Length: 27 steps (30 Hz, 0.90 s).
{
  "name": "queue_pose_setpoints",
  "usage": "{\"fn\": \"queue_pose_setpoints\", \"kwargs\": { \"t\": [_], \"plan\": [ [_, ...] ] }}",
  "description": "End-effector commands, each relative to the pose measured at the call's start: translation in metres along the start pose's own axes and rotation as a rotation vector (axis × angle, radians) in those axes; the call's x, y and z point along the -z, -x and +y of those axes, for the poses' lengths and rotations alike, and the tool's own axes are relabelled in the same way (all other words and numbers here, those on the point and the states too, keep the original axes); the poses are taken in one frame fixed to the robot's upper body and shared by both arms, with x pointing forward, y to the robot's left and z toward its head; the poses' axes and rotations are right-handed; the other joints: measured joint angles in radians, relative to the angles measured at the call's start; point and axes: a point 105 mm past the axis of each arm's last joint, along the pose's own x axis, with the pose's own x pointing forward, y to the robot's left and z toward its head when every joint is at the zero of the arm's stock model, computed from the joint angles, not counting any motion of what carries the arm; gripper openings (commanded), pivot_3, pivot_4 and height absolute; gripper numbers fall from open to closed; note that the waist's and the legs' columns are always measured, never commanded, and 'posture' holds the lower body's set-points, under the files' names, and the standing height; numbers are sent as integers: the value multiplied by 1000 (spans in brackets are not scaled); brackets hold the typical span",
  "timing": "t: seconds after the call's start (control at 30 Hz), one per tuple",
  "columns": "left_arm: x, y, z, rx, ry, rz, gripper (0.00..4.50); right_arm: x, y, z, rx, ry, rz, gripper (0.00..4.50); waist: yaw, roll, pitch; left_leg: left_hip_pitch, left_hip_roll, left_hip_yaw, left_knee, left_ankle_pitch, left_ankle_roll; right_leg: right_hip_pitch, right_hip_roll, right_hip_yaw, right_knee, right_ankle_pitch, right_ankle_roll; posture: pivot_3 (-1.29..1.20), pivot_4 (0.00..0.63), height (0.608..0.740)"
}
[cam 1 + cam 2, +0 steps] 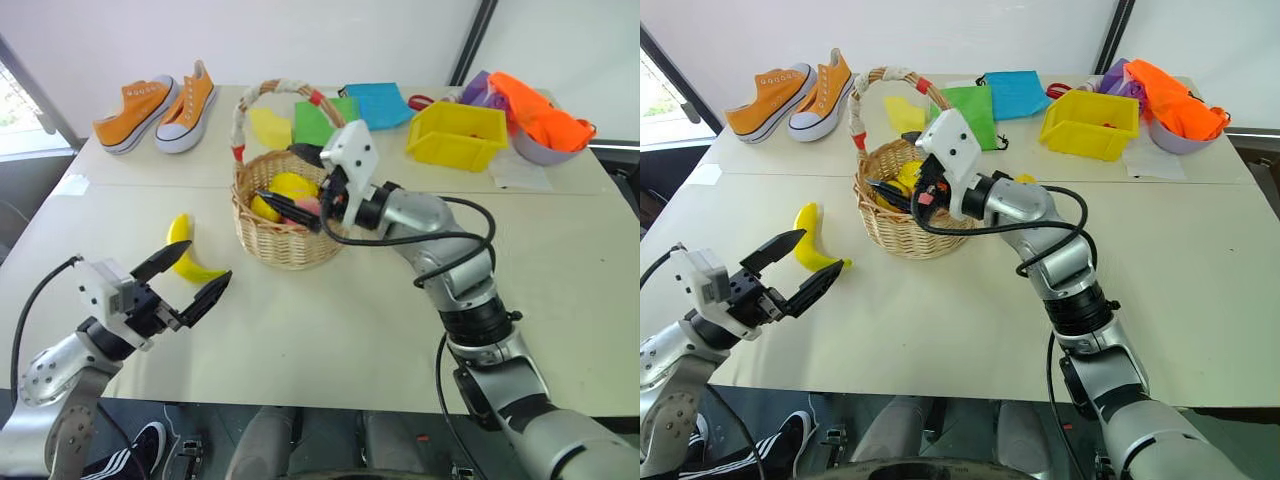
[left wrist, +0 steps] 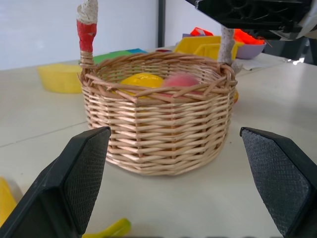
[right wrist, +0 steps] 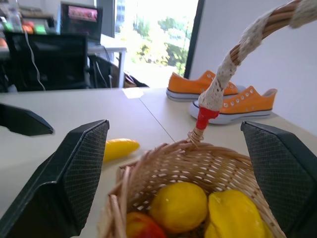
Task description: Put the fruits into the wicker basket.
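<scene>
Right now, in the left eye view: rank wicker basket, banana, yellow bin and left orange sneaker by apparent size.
1. wicker basket, handle included
2. yellow bin and left orange sneaker: look alike, unranked
3. banana, smallest though nearer the camera

Tan basket, yellow banana, orange sneakers.

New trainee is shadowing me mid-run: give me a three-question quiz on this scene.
1. True or false: the banana lies inside the wicker basket.
2. Which claw hangs over the basket? A) left claw B) right claw
3. Fill in: the pair of ___ sneakers stands at the table's far edge.

Key: 1 false, it lies on the table beside the basket; 2 B; 3 orange.
</scene>
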Motion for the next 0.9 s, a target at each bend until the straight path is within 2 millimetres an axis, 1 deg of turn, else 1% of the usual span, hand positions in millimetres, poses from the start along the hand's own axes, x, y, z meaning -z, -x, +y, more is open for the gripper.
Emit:
{"fn": "queue_pose_setpoints", "kwargs": {
  "t": [0.03,0.1,0.13,0.17,0.27,0.33,0.37,0.4,0.43,0.57,0.63,0.7,0.8,0.9],
  "plan": [
    [-6,-1,-7,49,-4,-14,4500,-25,31,0,-45,-63,-64,4433,2,0,0,0,0,0,0,0,0,0,0,0,0,0,0,0,150,740],
    [-7,0,-7,57,5,-15,4500,-7,66,-1,-60,-111,54,4433,7,0,0,0,0,0,0,0,0,0,0,0,-1,0,0,0,150,740],
    [-7,-1,-7,62,9,-17,4500,5,85,-4,-54,-114,129,4433,12,-1,0,0,0,0,0,0,1,1,0,0,-2,0,0,0,150,740],
    [-7,-1,-7,64,10,-17,4500,13,97,-8,-25,-106,175,4433,14,-1,0,0,0,-1,0,-1,2,2,0,-1,-5,0,0,0,150,740],
    [-6,-2,-7,71,10,-17,4500,30,121,-26,99,-100,248,4433,-2,0,0,-1,0,1,0,-2,3,2,-1,-1,-7,0,-1,0,150,740],
    [-6,-3,-10,95,20,-17,4500,52,134,-49,271,9,354,4433,-7,1,0,0,1,2,0,-2,3,3,0,0,-5,1,-1,0,150,740],
    [-6,-4,-11,105,16,-14,4500,58,136,-61,364,40,372,4433,-8,1,0,0,2,2,0,-2,3,2,0,0,-5,1,-1,0,150,740],
    [-6,-4,-11,109,14,-11,4500,61,134,-70,438,61,359,4433,-6,1,0,0,2,2,0,-2,3,2,0,0,-5,1,-1,0,150,740],
    [-6,-5,-10,107,10,-9,4500,61,130,-74,482,56,333,4433,-4,1,0,0,2,2,0,-2,2,2,0,0,-5,1,-1,0,150,740],
    [-5,-6,-11,103,16,-12,4500,72,101,-76,562,18,270,4433,-3,1,0,0,1,2,0,-1,2,2,0,1,-5,1,-1,0,150,740],
    [-1,-7,-14,109,12,-3,4500,78,92,-82,626,-12,270,4433,-1,1,0,0,1,2,0,-1,1,2,0,0,-5,1,-1,0,150,740],
    [0,-7,-15,102,22,-6,4500,77,82,-92,693,18,264,4433,0,1,0,0,1,1,0,0,1,2,0,0,-5,1,-1,0,150,740],
    [2,-6,-19,94,29,-6,4500,77,77,-107,786,84,298,4433,2,1,0,0,1,1,0,0,1,2,1,0,-5,1,-1,0,150,740],
    [2,-7,-22,86,28,-11,4500,83,79,-110,802,78,333,4433,3,1,0,0,1,1,0,1,-1,2,1,0,-5,1,-1,0,150,740]
  ]
}}
